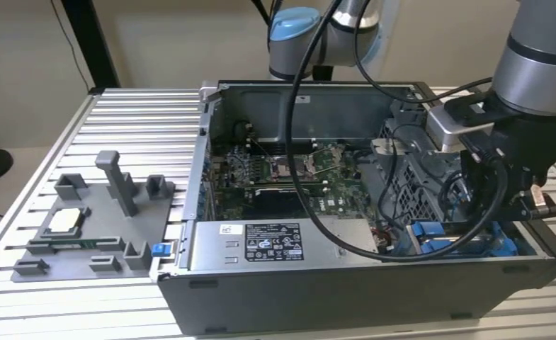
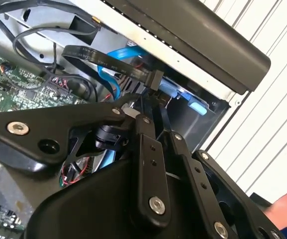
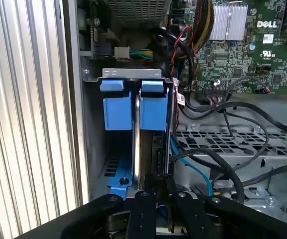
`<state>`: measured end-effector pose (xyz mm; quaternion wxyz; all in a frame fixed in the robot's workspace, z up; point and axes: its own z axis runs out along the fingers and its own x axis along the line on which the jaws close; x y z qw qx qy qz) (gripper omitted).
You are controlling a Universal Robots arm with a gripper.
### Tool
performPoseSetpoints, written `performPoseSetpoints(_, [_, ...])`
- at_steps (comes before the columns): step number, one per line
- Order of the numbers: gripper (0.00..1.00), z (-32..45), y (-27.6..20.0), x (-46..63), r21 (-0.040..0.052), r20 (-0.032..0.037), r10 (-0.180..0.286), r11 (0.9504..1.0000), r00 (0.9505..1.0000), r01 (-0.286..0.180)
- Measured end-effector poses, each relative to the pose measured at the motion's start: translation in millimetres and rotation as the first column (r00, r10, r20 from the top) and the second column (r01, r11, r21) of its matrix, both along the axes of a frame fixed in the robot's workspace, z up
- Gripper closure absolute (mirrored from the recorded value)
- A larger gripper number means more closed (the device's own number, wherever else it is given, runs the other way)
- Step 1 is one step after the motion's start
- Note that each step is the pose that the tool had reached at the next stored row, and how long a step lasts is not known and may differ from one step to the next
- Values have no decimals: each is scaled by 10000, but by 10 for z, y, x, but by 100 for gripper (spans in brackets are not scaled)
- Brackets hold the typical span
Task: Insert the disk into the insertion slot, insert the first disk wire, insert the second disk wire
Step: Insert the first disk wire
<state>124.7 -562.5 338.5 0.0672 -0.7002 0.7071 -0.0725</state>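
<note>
Black wire [image 2: 103, 59], just one and flat, ends in a plug right at the tip of my gripper [image 2: 148, 104] in the second wrist view. I am pinched on that plug. I think the plug must stay straight with the disk's socket. I should push slow and soft with no leaning, or the pins may bend. One blue wire [image 2: 126, 52] loops just past the plug. One hand [image 2: 285, 211] is well off behind my gripper.

In the first wrist view the one disk [image 3: 137, 144] sits down in the slot [image 3: 133, 73], straight ahead of my gripper. Two blue tabs [image 3: 152, 87] stand at its far end.

In the exterior view my gripper is at the top rim of the one case [image 1: 353, 297]. One grey tray [image 1: 88, 234] lies far off.
</note>
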Motion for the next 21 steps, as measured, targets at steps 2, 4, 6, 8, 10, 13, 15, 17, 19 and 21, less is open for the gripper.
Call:
performPoseSetpoints(2, [100, -3, 0, -17, 0, 27, 0, 10000, 10000, 0])
performPoseSetpoints(4, [100, -6, 1, -30, -1, 50, 0, 10000, 10000, 0])
performPoseSetpoints(6, [100, -10, 2, -31, -1, 73, 2, 10000, 10000, -2])
performPoseSetpoints(8, [100, -15, 3, -34, -1, 107, 0, 10000, 9999, 0])
performPoseSetpoints(10, [100, -19, 5, -37, 0, 135, 1, 10000, 9999, -1])
performPoseSetpoints(13, [100, -21, 6, -53, -3, 166, 1, 10000, 9999, -1])
performPoseSetpoints(15, [100, -23, 7, -67, -2, 184, 1, 10000, 9998, -1])
performPoseSetpoints(17, [100, -28, 8, -71, -2, 217, 1, 10000, 9998, -1])
performPoseSetpoints(19, [100, -37, 9, -72, -7, 275, 0, 10000, 9996, 0])
performPoseSetpoints(21, [100, -47, 9, -72, 3, 313, 1, 10000, 9995, -1])
